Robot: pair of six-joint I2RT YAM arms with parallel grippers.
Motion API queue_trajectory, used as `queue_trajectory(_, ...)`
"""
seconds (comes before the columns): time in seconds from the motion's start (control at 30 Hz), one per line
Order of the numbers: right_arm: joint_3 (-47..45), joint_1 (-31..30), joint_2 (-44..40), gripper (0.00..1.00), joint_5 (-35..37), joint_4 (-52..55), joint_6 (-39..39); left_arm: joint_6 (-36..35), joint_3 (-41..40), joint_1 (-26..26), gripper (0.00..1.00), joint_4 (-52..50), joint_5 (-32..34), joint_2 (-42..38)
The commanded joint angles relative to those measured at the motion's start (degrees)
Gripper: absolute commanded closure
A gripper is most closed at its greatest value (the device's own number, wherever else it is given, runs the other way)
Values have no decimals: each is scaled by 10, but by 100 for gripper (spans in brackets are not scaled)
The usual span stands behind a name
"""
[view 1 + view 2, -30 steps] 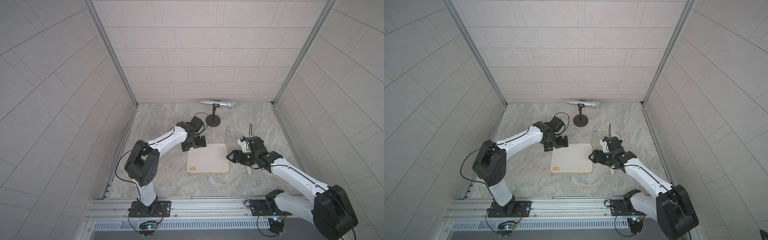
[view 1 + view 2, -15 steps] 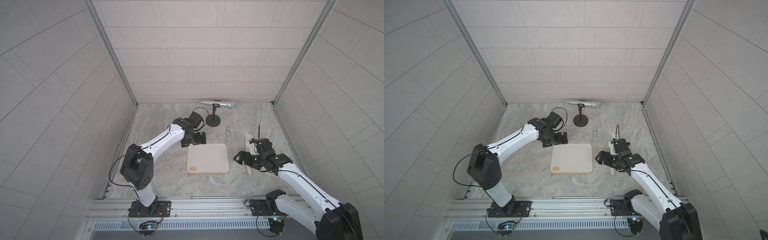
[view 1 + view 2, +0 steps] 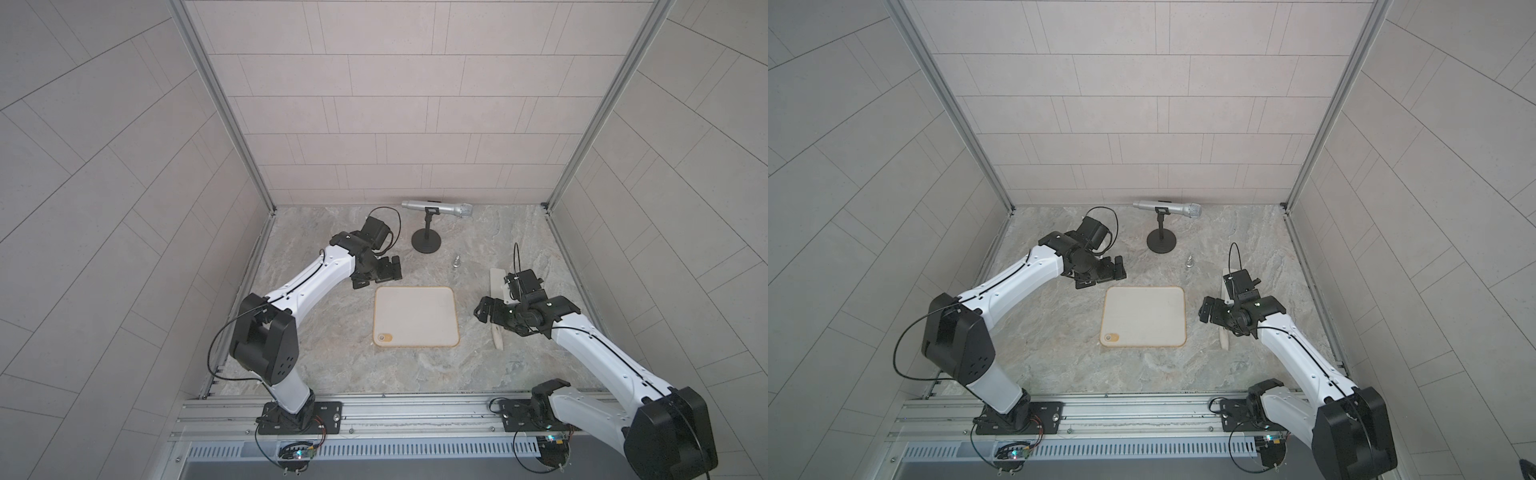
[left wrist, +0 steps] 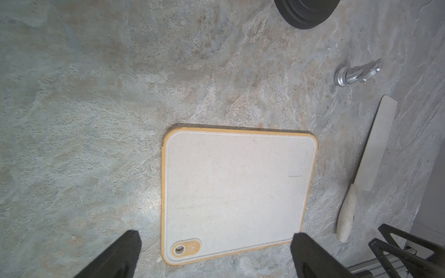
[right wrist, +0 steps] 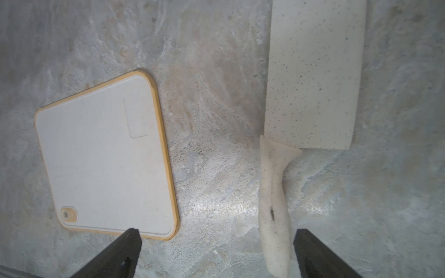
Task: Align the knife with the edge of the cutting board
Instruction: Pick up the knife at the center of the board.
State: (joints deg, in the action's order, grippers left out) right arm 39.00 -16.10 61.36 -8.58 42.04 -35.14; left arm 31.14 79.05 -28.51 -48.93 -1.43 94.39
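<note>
Pale speckled knife (image 3: 497, 338), in both top views: flat on the table (image 3: 332, 353) beneath the right gripper (image 3: 483, 313), long axis roughly parallel to the facing edge of the cutting board (image 3: 415, 316), bare table between; left gripper (image 3: 378, 276) farther off. Left wrist: left jaws spread, empty. Right wrist: right jaws spread, empty, knife handle just beside one finger (image 5: 313, 252); board's embossed patch (image 5: 136, 120) unreadable, no brand seen.

Backed the left gripper (image 3: 379, 276) off the cutting board's (image 3: 415, 316) far corner, clear of it now. Popped the right gripper (image 3: 483, 312) fully open and slid it away from the board, uncovering the knife (image 3: 495, 278) blade just behind it.
</note>
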Motion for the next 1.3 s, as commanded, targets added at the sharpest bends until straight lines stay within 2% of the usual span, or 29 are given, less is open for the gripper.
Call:
queue_trajectory(0.0,5,2,13,0,33,5,4,-10,-26,2,0,22,-18,-25)
queue_trajectory(0.17,6,2,45,1,42,2,-1,-22,-31,6,0,23,5,-49)
queue_trajectory(0.33,10,1,81,5,59,4,1,-25,-50,10,0,33,-14,-64)
queue_trajectory(0.6,10,1,122,21,92,-8,-1,-36,-52,16,0,31,3,-83)
queue_trajectory(0.73,16,2,140,33,118,-5,1,-36,-56,18,0,39,-15,-85)
queue_trajectory(0.93,17,2,168,46,109,-26,4,-34,-59,20,0,46,-26,-87)
queue_trajectory(1.27,34,2,204,58,122,-42,18,-36,-62,34,0,49,-19,-104)
